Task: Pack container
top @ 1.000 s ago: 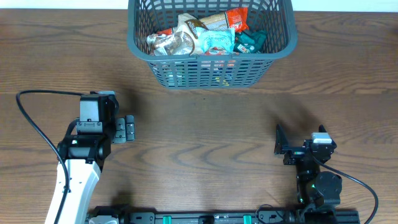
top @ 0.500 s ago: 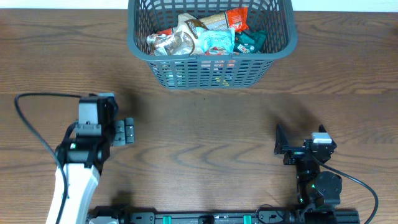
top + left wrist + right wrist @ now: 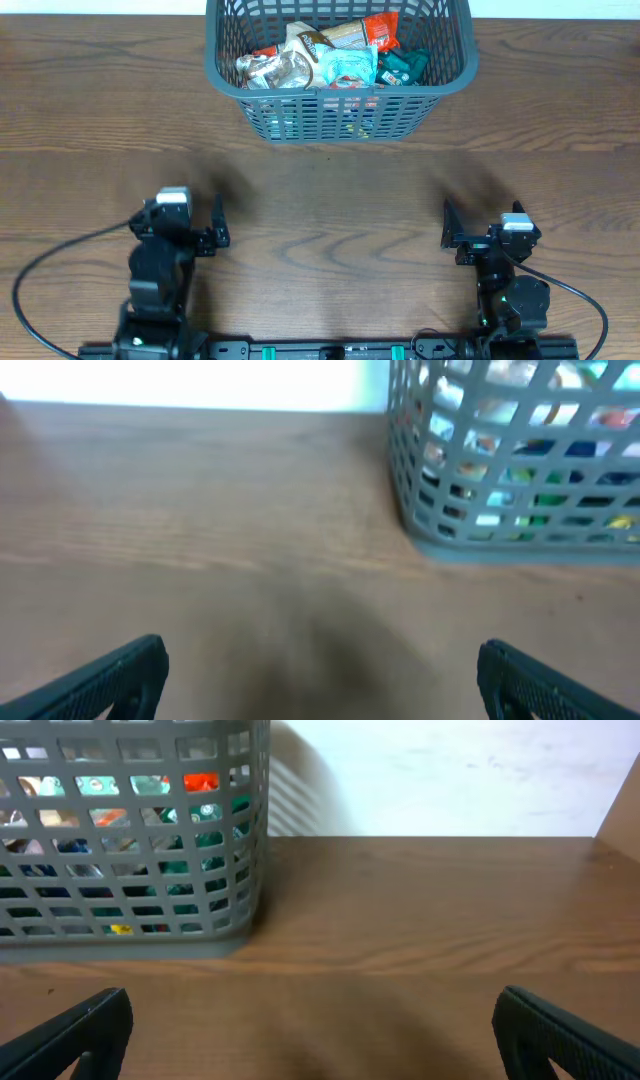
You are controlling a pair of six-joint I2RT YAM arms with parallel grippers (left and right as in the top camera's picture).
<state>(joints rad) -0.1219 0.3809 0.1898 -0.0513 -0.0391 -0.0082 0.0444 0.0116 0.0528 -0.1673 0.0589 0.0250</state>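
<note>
A wooden desk (image 3: 330, 190) is seen from above, with two robot arms folded low at its near edge, one at the left and one at the right. Each arm sits compactly over its base, wrist level, pointing towards the far side. The left tool (image 3: 217, 225) has its two dark fingers spread wide apart with nothing between them. In the left wrist view only the fingertips (image 3: 120, 672) show, at the bottom corners, over bare wood. The right tool (image 3: 448, 228) is likewise spread wide and holds nothing, and its fingertips (image 3: 85, 1030) are cut off at the lower corners of its own view. The container (image 3: 340, 92), a dark grey slatted basket, stands at the far middle of the desk, well apart from both tools. Its far rim is cut off by the top of the overhead picture. It holds a heap of snack packets (image 3: 340, 50) in white, teal, orange and brown, their labels too small to read. The left wrist view is blurred, so the packets seen through the basket's slats are only patches of colour. A thin black cable (image 3: 60, 262) curves from the left arm.
</note>
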